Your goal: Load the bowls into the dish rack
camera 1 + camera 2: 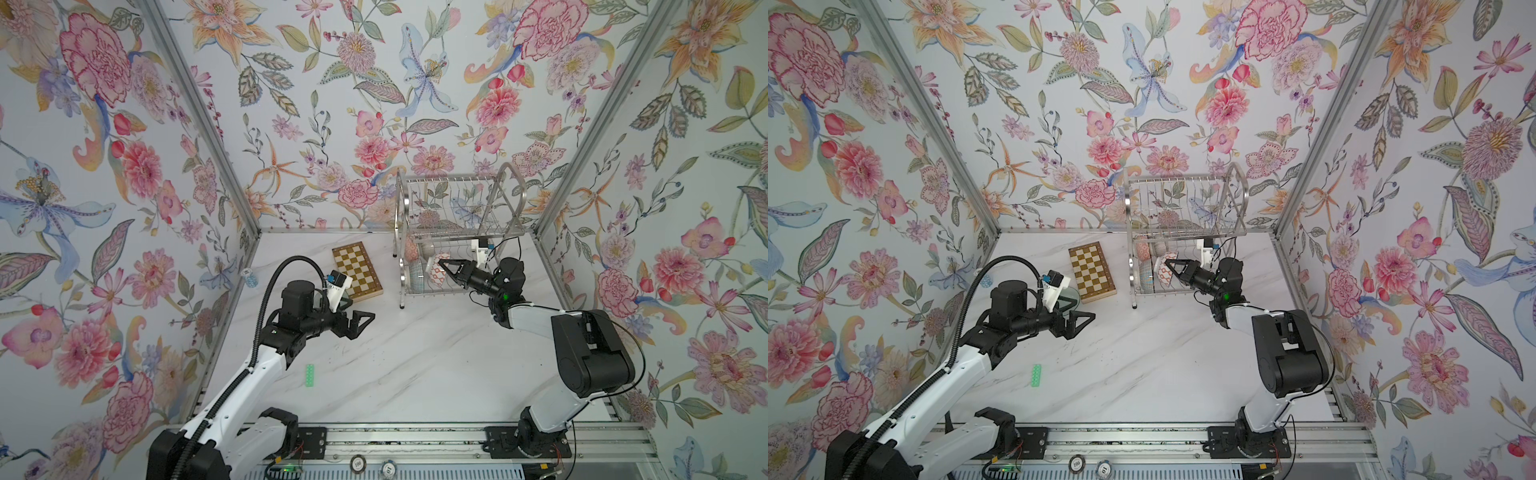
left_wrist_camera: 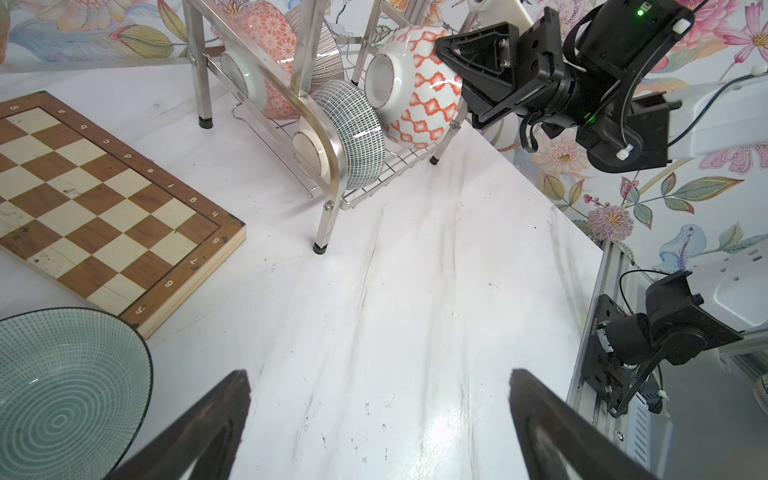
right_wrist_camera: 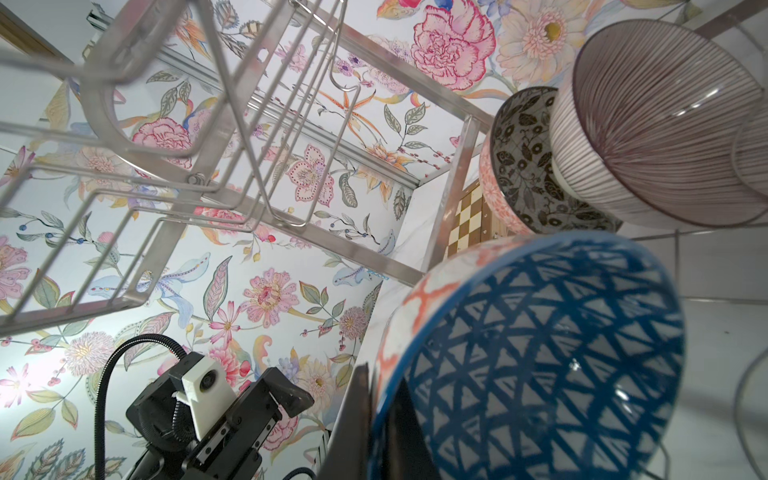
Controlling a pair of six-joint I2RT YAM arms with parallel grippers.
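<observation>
The right claw (image 1: 442, 263) is pinched shut on the rim of the blue-triangle bowl (image 2: 419, 95), tilted on the dish rack's (image 1: 453, 199) lower shelf; released crooked, it may roll out. The left claw (image 1: 360, 325) gapes empty near the green bowl (image 2: 62, 395) on the table

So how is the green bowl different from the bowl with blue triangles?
The green bowl sits upright on the table; the blue-triangle bowl is tipped on its side in the dish rack. Nothing holds the green bowl; the right gripper is shut on the blue-triangle bowl's rim. The green bowl has pale rings inside; the blue-triangle bowl, blue triangles. Both are round bowls.
</observation>
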